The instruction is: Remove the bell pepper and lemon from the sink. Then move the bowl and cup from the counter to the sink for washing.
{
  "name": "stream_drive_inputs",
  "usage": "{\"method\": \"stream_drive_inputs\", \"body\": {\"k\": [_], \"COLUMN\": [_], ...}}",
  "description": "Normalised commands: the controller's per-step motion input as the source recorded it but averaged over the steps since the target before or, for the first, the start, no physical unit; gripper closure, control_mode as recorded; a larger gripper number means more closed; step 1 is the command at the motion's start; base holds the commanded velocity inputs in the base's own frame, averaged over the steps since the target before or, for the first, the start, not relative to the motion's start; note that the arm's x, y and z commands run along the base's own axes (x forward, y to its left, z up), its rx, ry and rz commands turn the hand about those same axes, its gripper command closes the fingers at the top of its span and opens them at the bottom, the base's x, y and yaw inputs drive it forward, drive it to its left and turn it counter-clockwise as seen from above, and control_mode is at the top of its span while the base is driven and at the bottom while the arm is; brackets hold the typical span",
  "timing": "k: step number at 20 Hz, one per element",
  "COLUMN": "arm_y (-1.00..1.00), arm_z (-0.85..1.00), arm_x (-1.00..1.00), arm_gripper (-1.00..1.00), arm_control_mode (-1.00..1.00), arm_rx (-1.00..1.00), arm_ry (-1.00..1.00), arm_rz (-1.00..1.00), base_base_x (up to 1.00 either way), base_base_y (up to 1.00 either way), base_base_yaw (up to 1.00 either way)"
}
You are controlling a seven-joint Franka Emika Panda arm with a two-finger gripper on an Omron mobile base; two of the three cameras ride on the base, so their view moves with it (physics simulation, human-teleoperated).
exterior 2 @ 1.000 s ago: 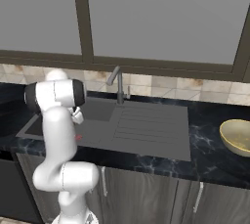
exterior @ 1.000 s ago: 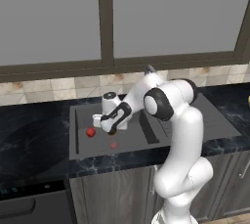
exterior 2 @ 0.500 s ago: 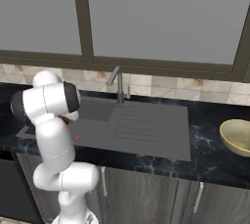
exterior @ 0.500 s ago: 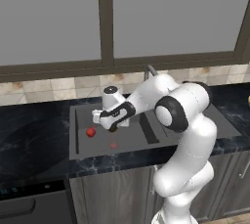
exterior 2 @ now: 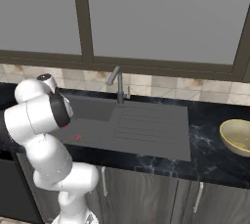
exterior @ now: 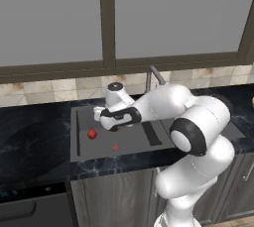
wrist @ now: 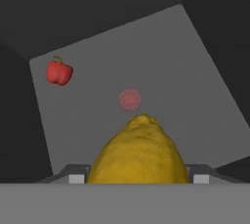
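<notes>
While wedged between the two finger tips in the hand view, lemon point(wrist: 139, 150) up off the basin floor, big and close. Gripper point(exterior: 106, 123) spread wide yet clamped on that lemon, poised over the sink point(exterior: 79, 151). Bell pepper point(wrist: 59, 72) down on the basin floor, well apart from the pinkish drain spot point(wrist: 130, 99). Bowl point(exterior 2: 238, 136) out on the counter point(exterior 2: 210, 154), far right.

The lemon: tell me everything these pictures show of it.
The lemon is a yellow-orange oval with a dimpled rind and a small nub at its far end. It sits between the gripper's two fingers, which close on its sides, above the sink floor, pointing toward the reddish drain spot.
</notes>
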Motion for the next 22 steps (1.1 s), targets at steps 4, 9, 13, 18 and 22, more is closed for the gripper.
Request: {"method": "stream_drive_inputs", "body": {"k": [4, 9, 13, 18, 22], "arm_y": [0.04, 0.13, 0.24, 0.32, 0.36], "arm_z": [0.33, 0.20, 0.17, 0.24, 0.27], "arm_x": [-0.51, -0.38, -0.34, -0.25, -0.14], "arm_gripper": [1.00, 1.00, 1.00, 1.00, 1.00], "arm_control_mode": [-1.00, -1.00, -1.00, -1.00, -1.00], "arm_rx": [0.14, 0.12, 0.07, 0.00, 0.00], "arm_ry": [-0.10, -0.09, -0.10, -0.03, 0.00], "arm_rz": [-0.01, 0.00, 0.00, 0.00, 0.00], "base_base_x": [0.00, 0.00, 0.00, 0.00, 0.00], "base_base_y": [0.00, 0.00, 0.00, 0.00, 0.00], "base_base_yaw": [0.00, 0.00, 0.00, 0.00, 0.00]}}
